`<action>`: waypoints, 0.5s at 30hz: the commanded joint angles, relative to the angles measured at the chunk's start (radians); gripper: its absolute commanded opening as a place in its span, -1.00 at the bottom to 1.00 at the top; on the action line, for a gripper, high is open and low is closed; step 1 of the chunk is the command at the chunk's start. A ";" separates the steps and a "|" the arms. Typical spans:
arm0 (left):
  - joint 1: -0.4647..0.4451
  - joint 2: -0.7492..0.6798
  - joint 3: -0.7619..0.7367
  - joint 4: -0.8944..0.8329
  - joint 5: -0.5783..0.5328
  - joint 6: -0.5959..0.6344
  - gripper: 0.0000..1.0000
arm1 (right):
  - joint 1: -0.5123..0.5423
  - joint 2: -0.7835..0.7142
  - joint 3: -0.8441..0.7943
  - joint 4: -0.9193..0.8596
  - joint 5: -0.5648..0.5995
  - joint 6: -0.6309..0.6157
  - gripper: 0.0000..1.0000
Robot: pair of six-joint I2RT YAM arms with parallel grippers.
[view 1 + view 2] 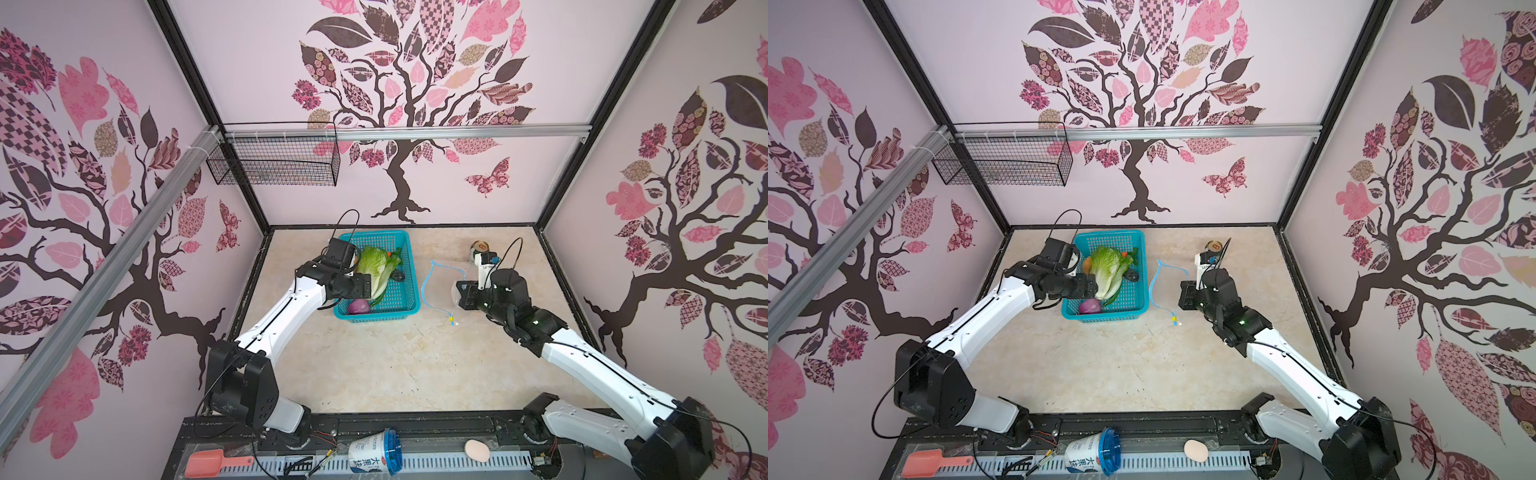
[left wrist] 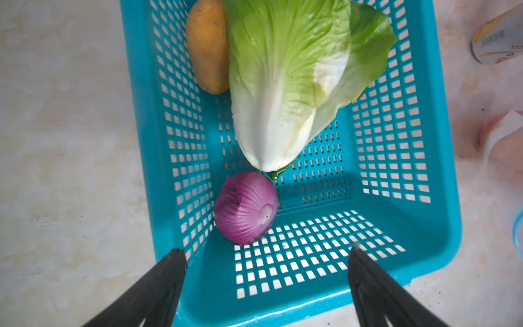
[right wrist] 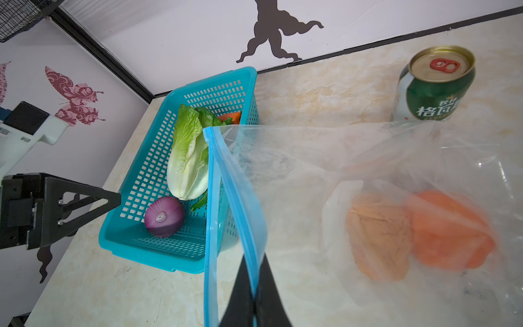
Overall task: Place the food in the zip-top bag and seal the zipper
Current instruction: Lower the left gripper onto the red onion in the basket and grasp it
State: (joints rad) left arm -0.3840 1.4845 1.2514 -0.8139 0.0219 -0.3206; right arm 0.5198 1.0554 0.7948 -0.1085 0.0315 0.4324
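The teal basket (image 1: 399, 309) holds food: a green-white cabbage (image 2: 285, 85), a purple onion (image 2: 246, 208), a potato (image 2: 208, 45) and a carrot (image 3: 230, 116). My left gripper (image 2: 267, 253) hangs open and empty over the basket's near end, just short of the onion. To the basket's right lies the clear zip-top bag (image 3: 368, 158). Its mouth gapes, and my right gripper (image 3: 254, 263) is shut on one side of the blue zipper (image 3: 215, 175). The yellow slider (image 1: 450, 319) sits at the strip's near end. Two orange pieces (image 3: 379, 235) lie inside the bag.
A green drink can (image 1: 481, 247) stands behind the bag near the back wall. On the front rail lie a paper cup (image 1: 374, 451), a pinkish egg (image 1: 477, 449) and a red scoop (image 1: 208, 463). A black wire basket (image 1: 274, 160) hangs on the back wall.
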 commanded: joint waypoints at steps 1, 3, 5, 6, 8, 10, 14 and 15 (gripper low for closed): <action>-0.024 -0.005 -0.028 -0.005 0.039 -0.033 0.81 | -0.007 -0.004 0.022 -0.005 0.019 -0.018 -1.00; -0.026 0.018 -0.028 -0.012 0.040 -0.037 0.77 | -0.007 -0.007 0.022 -0.005 0.021 -0.020 -1.00; -0.025 0.042 -0.028 -0.024 0.024 -0.041 0.74 | -0.007 -0.009 0.020 -0.006 0.024 -0.023 -1.00; -0.026 0.054 -0.028 -0.032 0.015 -0.041 0.74 | -0.007 -0.009 0.019 -0.008 0.026 -0.023 -1.00; -0.027 0.077 -0.022 -0.052 -0.001 -0.043 0.74 | -0.006 -0.008 0.017 -0.005 0.028 -0.024 -1.00; -0.029 0.095 -0.023 -0.060 -0.005 -0.044 0.75 | -0.006 -0.002 0.017 -0.002 0.029 -0.025 -1.00; -0.035 0.132 -0.021 -0.066 -0.008 -0.047 0.76 | -0.007 0.012 0.018 0.002 0.025 -0.024 -1.00; -0.036 0.139 -0.021 -0.066 -0.009 -0.049 0.76 | -0.007 0.013 0.019 0.004 0.025 -0.025 -1.00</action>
State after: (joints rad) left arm -0.4137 1.6073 1.2480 -0.8631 0.0265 -0.3630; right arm 0.5194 1.0561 0.7948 -0.1085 0.0418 0.4183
